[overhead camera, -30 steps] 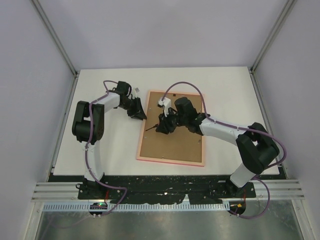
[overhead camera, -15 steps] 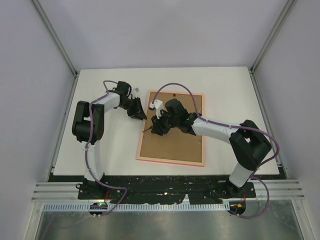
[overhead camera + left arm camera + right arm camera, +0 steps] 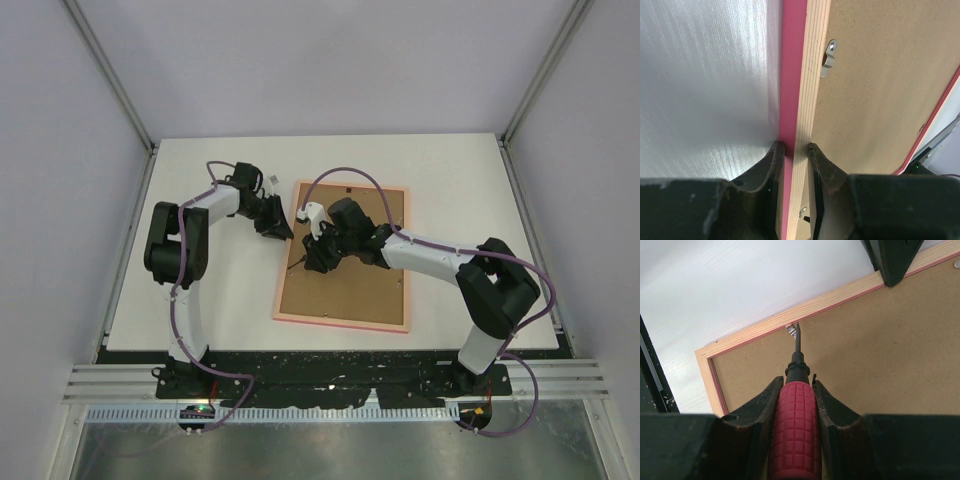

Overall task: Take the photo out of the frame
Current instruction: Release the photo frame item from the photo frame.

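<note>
The pink frame (image 3: 341, 322) lies face down on the white table, its brown backing board (image 3: 350, 285) up. The photo is hidden under the board. My left gripper (image 3: 281, 228) is shut on the frame's left rail (image 3: 797, 90), one finger on each side. My right gripper (image 3: 318, 254) is shut on a red-handled screwdriver (image 3: 795, 430). Its dark tip (image 3: 798, 335) touches a small metal tab (image 3: 789, 329) at the inner edge of the left rail. Another metal tab (image 3: 828, 57) shows in the left wrist view.
The white table (image 3: 220, 290) ends in a black strip at the near edge (image 3: 330, 365). Grey walls and metal posts (image 3: 110, 80) enclose the back and sides. Purple cables loop over both arms.
My right gripper has moved only slightly with the screwdriver, keeping its tip at the frame's left rail. The left gripper has stayed on the rail.
</note>
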